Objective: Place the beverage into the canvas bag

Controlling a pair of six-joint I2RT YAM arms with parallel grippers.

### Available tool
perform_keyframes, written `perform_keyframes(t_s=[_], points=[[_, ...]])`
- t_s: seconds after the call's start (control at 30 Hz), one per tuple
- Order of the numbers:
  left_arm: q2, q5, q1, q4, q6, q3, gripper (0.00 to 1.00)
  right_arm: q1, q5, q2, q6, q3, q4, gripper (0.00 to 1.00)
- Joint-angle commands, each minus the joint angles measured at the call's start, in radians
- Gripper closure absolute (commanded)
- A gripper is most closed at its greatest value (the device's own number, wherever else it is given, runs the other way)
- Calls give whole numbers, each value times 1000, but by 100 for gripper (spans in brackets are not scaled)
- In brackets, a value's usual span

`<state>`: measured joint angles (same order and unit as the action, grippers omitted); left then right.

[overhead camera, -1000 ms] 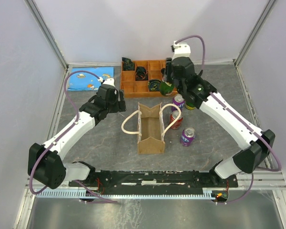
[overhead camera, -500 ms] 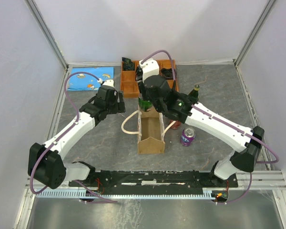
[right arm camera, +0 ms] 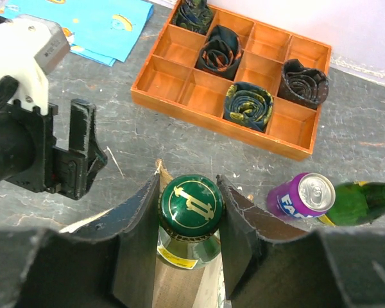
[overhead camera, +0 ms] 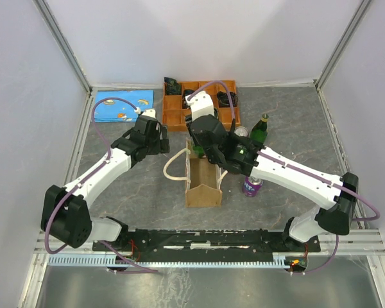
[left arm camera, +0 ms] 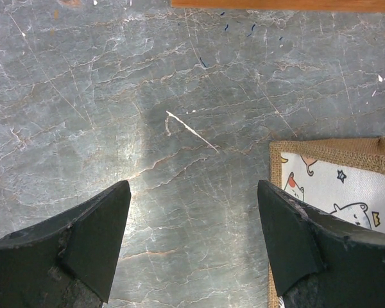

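- Your right fingers [right arm camera: 239, 224] are clamped on the neck of the green-capped bottle [right arm camera: 190, 205]. One finger sits on each side just under the cap, and the bottle hangs upright between them.
- Straight below those fingers is the far end of the canvas bag [overhead camera: 203, 192]. The bottle's body points down toward the open top there. You cannot tell whether its base is already inside.
- Your left fingers [left arm camera: 93, 237] are spread wide with nothing between them, and only bare counter [left arm camera: 179, 96] shows beneath the gap.
- A burlap corner of the bag, covered outside in white cloth with cartoon prints, lies just beside the right-hand tip of the left fingers. They do not touch.
- A cream rope handle [overhead camera: 169, 168] loops out from the bag's side toward the left fingers.
- To the right of the right fingers and a little ahead, a purple can [right arm camera: 301, 196] stands next to a second green bottle [right arm camera: 359, 202].
- A second purple can [overhead camera: 249, 187] stands behind the right fingers, half under that arm, near the bag's right side.
- Ahead of both sets of fingers is the orange tray [right arm camera: 162, 76]. Four of its compartments hold rolled dark fabrics.
- Ahead of the left fingers and to their left, a blue printed sheet [right arm camera: 83, 25] lies flat on the counter.
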<state>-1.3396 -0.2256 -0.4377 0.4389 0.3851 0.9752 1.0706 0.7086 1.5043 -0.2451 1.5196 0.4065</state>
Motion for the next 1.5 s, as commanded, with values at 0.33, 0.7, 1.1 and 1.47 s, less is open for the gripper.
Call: perform_keyframes(t_s=[0.33, 0.7, 1.1, 1.47], points=[[-7, 18, 7, -41, 1, 21, 14, -3, 103, -92, -49, -121, -180, 100], [-18, 37, 7, -42, 1, 22, 14, -33, 146, -100, -49, -242, -297, 100], [-31, 38, 7, -44, -2, 20, 14, -77, 107, -77, -103, -347, -398, 100], [-40, 49, 8, -52, -8, 21, 13, -99, 87, -17, -94, -385, -503, 100]])
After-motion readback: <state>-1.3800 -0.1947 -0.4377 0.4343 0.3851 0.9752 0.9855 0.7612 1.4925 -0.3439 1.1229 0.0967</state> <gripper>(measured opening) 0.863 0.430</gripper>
